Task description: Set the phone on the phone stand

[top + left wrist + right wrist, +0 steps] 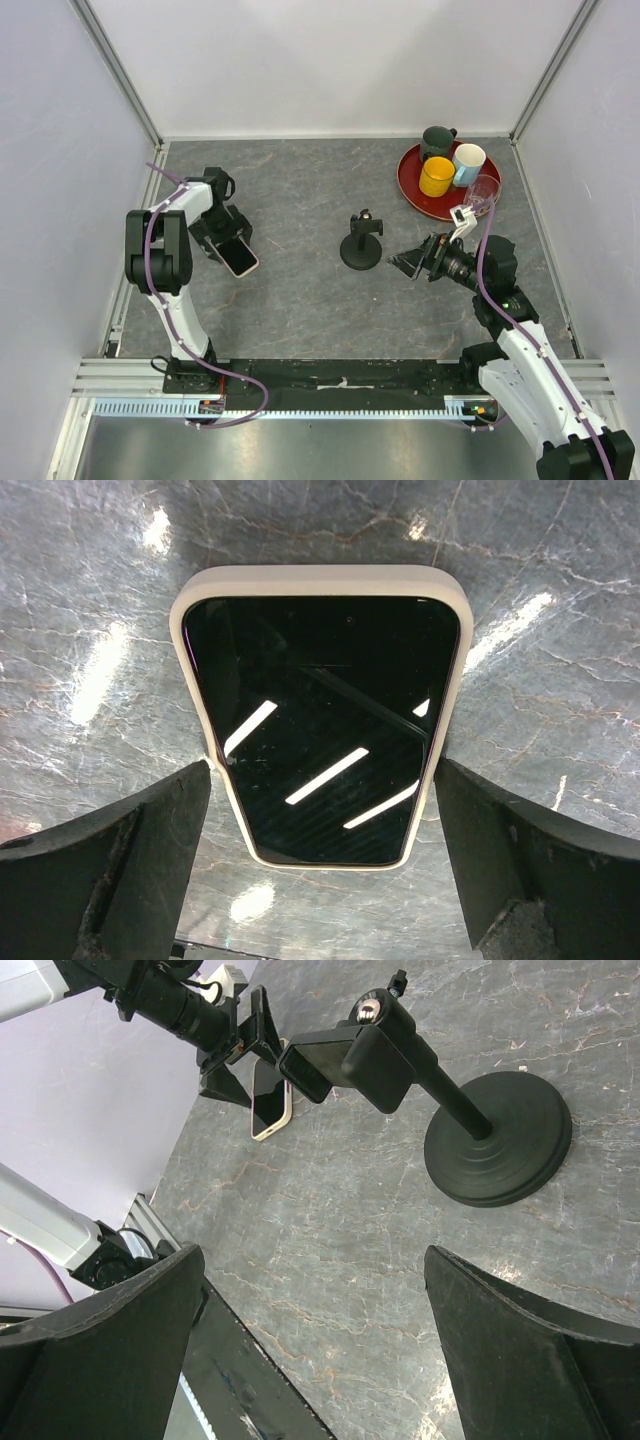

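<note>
My left gripper [230, 243] stands open around the phone's long edges, left of centre; my right gripper [405, 262] gapes empty just right of the phone stand [361, 245]; at upper right, a red plate [409, 190] carries a green mug [437, 141], a yellow mug [436, 176], a white mug [468, 163] and a clear glass [483, 190].

Left arm folded at elbow, left gripper [230, 243] pointing down, fingers [150, 860] open on either side of the long edges of the phone [325, 720]. Right arm extended, right gripper [403, 265] pointing left, jaws wide apart.
</note>
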Controlling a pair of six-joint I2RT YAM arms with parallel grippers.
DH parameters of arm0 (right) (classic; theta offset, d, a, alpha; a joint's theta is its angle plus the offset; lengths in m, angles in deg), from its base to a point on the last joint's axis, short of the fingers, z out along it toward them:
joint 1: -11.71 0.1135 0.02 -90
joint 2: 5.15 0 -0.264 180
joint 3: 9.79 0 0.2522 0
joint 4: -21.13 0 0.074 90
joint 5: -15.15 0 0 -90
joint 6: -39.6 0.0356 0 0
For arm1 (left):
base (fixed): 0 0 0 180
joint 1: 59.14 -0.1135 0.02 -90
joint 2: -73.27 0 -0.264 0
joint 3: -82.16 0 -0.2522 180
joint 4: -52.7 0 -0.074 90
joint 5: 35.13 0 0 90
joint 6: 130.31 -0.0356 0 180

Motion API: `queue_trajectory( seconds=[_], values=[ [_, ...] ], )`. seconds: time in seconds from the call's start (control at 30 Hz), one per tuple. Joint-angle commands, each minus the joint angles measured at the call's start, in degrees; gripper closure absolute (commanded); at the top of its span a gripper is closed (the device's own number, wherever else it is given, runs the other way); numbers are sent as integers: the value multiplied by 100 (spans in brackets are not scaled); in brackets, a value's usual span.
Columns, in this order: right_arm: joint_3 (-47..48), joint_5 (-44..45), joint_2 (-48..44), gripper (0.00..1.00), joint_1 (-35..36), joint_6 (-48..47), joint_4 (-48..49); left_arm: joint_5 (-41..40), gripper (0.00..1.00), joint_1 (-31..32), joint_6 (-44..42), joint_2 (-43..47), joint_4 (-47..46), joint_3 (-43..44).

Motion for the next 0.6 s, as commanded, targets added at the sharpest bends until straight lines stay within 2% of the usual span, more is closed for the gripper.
queue_trajectory(
  seconds=[0.0, 0.43, 0.53, 0.57],
  values=[
    [130, 29, -58, 2, -19, -24, 120, 56, 0, 6, 325, -143, 57, 217],
    [226, 29, -67, 2, -19, 20, 76, -286, 0, 6, 492, -161, -163, -178],
    [357, 116, -110, 2, -19, -137, -143, -366, 9, 6, 501, -143, -251, -284],
    [410, 169, -145, 2, -10, -208, -344, -409, 25, 6, 484, -82, -286, -353]
  ],
)
